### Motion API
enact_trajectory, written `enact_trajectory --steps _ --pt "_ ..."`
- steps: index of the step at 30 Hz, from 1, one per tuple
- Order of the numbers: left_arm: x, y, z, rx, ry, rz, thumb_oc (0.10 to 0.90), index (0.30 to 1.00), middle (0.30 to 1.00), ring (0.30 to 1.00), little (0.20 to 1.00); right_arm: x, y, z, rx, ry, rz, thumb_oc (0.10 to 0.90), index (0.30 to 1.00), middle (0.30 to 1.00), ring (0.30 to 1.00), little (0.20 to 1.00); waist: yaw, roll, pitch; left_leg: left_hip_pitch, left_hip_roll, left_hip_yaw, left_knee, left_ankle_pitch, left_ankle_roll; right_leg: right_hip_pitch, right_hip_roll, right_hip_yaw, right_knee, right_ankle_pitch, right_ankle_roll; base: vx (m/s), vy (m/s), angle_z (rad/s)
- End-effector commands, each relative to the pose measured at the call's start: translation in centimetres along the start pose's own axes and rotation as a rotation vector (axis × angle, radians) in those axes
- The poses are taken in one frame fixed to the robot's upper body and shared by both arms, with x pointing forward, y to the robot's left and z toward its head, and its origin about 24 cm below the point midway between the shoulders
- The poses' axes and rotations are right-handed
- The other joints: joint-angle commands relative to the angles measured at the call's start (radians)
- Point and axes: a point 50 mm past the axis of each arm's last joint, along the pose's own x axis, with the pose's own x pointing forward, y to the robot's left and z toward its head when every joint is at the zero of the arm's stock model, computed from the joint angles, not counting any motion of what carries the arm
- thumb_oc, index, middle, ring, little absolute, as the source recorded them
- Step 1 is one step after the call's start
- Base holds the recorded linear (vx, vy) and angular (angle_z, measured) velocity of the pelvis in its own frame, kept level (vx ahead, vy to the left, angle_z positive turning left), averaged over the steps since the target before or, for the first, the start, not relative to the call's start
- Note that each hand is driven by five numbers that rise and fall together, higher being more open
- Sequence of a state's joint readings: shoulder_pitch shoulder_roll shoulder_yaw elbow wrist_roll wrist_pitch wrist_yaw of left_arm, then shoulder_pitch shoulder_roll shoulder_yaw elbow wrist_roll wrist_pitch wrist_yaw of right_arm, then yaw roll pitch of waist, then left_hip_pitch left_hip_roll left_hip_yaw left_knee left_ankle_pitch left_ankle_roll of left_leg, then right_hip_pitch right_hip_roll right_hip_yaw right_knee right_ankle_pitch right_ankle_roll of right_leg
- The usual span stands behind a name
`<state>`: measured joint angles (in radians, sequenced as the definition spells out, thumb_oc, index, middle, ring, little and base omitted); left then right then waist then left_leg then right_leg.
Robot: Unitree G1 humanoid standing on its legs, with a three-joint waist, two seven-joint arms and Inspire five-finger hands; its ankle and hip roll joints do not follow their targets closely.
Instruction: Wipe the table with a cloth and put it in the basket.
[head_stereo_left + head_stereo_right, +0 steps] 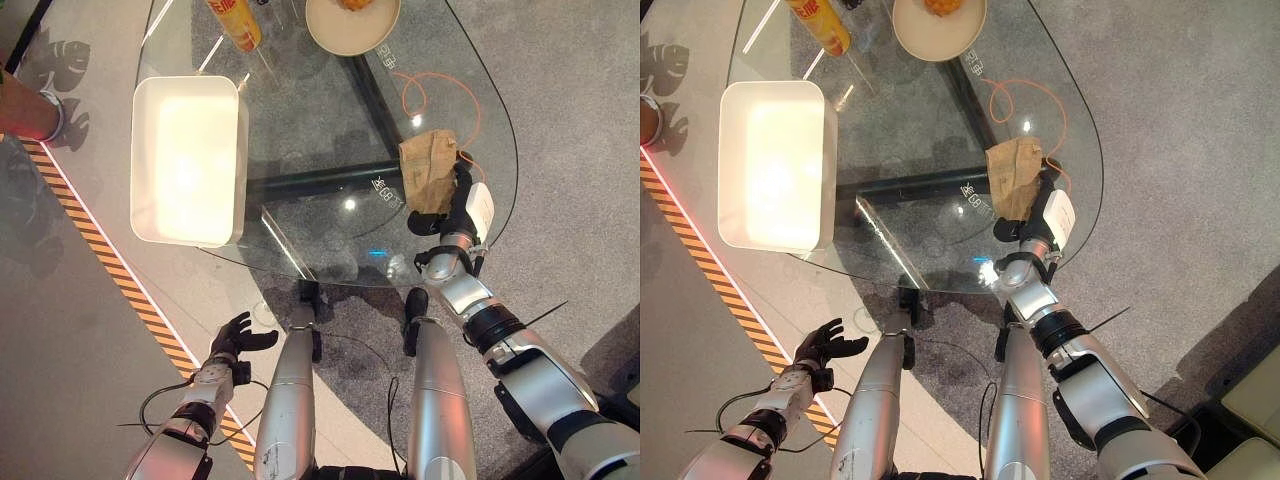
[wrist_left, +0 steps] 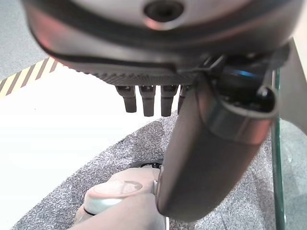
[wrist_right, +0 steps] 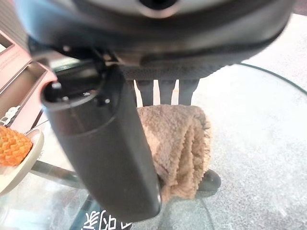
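A white basket point(image 1: 188, 160) sits on the robot's left part of the glass tabletop point(image 1: 330, 230), with bare glass between it and the cloth point(image 1: 428, 168). At the far edge stand an orange-and-yellow can point(image 1: 236, 22) and a cream plate point(image 1: 352, 28) carrying an orange, bumpy piece of food point(image 3: 13, 144). An orange cord point(image 1: 425, 100) loops under the glass near the cloth. A striped orange-and-black line point(image 1: 120, 280) crosses the floor on the left, and part of a plant pot point(image 1: 25, 108) shows at the left edge.

The right hand point(image 1: 448, 212) lies on the near end of the brown cloth at the tabletop's right edge, its fingers point(image 3: 163, 91) reaching over the bunched fabric; whether they grip it cannot be told. The left hand point(image 1: 232, 338) hangs low beside the tabletop, fingers spread and holding nothing.

White printing shows on the glass by the cloth, too small to read.
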<state>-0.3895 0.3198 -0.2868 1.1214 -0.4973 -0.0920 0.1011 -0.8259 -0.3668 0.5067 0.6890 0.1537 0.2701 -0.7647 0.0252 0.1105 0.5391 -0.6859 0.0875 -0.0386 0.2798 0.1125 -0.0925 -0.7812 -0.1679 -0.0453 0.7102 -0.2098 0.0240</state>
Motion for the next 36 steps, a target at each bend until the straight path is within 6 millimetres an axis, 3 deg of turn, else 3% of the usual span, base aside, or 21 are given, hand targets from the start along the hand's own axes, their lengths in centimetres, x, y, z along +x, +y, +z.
enact_trajectory --steps 1,2,3,4,24,36 --pt "-0.2 0.3 -1.3 0.007 0.05 0.041 0.8 0.9 0.9 0.9 0.9 1.3 -0.8 3.3 -0.021 -0.126 0.029 0.748 0.855 0.855 0.855 0.848 0.025 0.023 -0.019 -0.018 -0.1 0.071 0.152 -0.125 0.091 0.033 0.032 -0.032 -0.173 0.124 -0.037 0.0 0.0 0.0" --pt "-0.2 0.3 -1.2 0.007 0.05 0.041 0.8 0.9 0.9 0.9 0.9 1.3 -0.7 3.3 -0.03 -0.126 0.029 0.372 0.533 0.533 0.533 0.472 0.025 0.024 -0.019 -0.017 -0.099 0.072 0.15 -0.124 0.091 0.032 0.031 -0.032 -0.174 0.125 -0.037 0.0 0.0 0.0" --pt "-0.2 0.4 -1.2 0.007 0.049 0.041 0.8 0.9 0.9 0.9 0.9 1.3 -0.7 3.2 -0.035 -0.124 0.031 0.27 0.446 0.446 0.446 0.37 0.025 0.024 -0.019 -0.016 -0.099 0.072 0.149 -0.123 0.091 0.033 0.031 -0.031 -0.176 0.126 -0.037 0.0 0.0 0.0" --pt "-0.2 0.4 -1.1 0.007 0.049 0.041 0.8 0.9 0.9 0.9 0.9 1.3 -0.7 3.2 -0.038 -0.123 0.032 0.1 0.3 0.3 0.3 0.2 0.025 0.024 -0.019 -0.016 -0.099 0.072 0.148 -0.123 0.091 0.034 0.031 -0.031 -0.176 0.126 -0.037 0.0 0.0 0.0" --pt "-0.1 0.1 -0.8 0.007 0.042 0.038 0.8 0.9 0.9 0.9 0.9 1.6 -0.9 3.5 -0.053 -0.127 0.001 0.1 0.3 0.3 0.3 0.2 0.03 0.026 -0.019 -0.017 -0.102 0.073 0.137 -0.119 0.093 0.033 0.031 -0.038 -0.189 0.133 -0.033 0.0 0.0 0.0" --pt "-0.1 -0.2 -0.7 0.01 0.037 0.029 0.8 0.9 0.9 0.9 0.9 1.5 -0.9 4.9 -0.105 -0.214 0.019 0.1 0.3 0.3 0.3 0.2 0.031 0.031 -0.019 -0.013 -0.104 0.073 0.134 -0.118 0.096 0.034 0.027 -0.036 -0.19 0.137 -0.031 0.0 0.0 0.0"
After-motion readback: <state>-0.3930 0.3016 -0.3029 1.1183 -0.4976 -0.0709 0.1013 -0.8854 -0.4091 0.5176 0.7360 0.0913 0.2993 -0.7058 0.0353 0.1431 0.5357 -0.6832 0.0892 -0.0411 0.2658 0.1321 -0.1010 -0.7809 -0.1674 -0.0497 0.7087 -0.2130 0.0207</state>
